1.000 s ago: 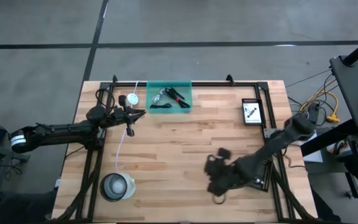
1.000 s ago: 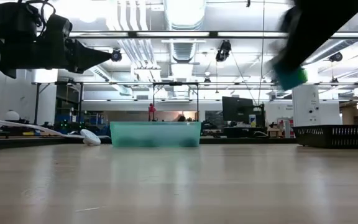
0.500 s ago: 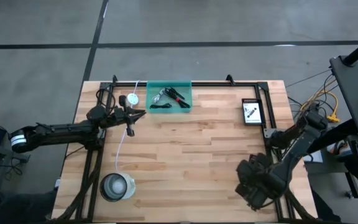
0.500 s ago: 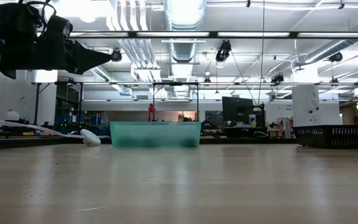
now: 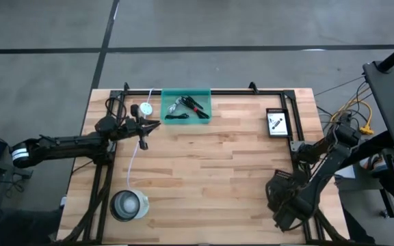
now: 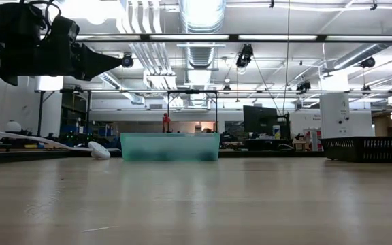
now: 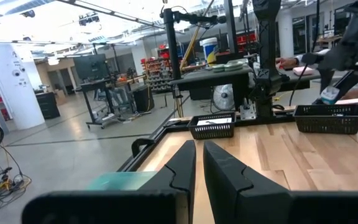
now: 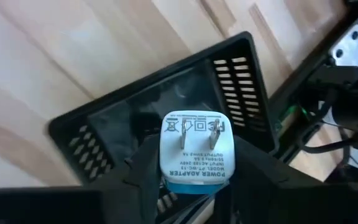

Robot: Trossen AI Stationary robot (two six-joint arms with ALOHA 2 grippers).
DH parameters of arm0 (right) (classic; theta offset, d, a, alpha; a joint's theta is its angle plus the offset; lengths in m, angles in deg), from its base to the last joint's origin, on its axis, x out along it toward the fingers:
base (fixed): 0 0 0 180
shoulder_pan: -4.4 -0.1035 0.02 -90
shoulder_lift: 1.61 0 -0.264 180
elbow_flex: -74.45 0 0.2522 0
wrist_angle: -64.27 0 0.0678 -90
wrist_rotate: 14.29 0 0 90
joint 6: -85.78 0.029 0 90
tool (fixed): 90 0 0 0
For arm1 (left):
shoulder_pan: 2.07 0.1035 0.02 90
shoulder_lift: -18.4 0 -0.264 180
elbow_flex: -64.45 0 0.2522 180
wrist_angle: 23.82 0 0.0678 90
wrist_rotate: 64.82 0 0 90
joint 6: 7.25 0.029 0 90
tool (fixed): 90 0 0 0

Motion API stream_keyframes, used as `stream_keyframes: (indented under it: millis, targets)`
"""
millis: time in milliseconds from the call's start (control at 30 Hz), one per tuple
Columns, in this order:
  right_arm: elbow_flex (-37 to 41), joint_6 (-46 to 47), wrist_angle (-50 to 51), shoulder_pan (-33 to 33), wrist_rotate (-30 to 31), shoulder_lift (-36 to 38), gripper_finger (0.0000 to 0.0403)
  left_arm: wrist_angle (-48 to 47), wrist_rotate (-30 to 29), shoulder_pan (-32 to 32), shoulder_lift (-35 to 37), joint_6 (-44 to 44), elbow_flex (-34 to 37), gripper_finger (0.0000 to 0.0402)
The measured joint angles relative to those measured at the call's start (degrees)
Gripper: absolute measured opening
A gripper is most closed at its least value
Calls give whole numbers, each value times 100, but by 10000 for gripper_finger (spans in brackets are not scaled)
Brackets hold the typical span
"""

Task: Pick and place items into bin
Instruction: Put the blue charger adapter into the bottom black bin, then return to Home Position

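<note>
Lettering on the white plug-in charger (image 8: 196, 152) reads "POWER ADAPTER", with smaller lines beneath it too fine to make out and its two flat prongs facing the wrist camera. The right gripper (image 8: 194, 180) clamps this adapter between its dark fingers (image 8: 260, 168), directly over a black slotted tray (image 8: 229, 81) at the table's near right corner. In the high view that gripper (image 5: 282, 205) is a dark mass — the adapter cannot be seen there. The left gripper (image 5: 150, 126) hangs with its fingers pressed together and nothing between them, the teal bin (image 5: 186, 105) just beyond its tips. Inside the bin lie a black cable and other small items, not clearly separable. A second black tray (image 5: 277, 123) holds a white card, print unreadable.
</note>
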Motion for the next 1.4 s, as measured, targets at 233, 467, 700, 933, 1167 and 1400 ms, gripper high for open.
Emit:
stream_keyframes:
  millis: [233,467,700,933,1167,1400]
  targets:
    - [562,-166,52,5,3,90,280,-8,0,-1,-31,-4,0,15]
    - [961,-270,-654,65,581,508,311,-1,-2,1,-77,-13,7,15]
    - [1604,-2022,-3326,156,4104,1319,267,1,-2,1,-116,-17,7,15]
    - [3136,-5922,-7880,1208,3238,2172,216,5,0,1,-92,-15,-7,15]
    - [4390,-8982,-11125,2676,1601,2362,173,-1,-2,-1,-92,-31,17,15]
    - [5081,-10378,-12678,4397,146,2302,120,0,0,1,-101,-42,25,15]
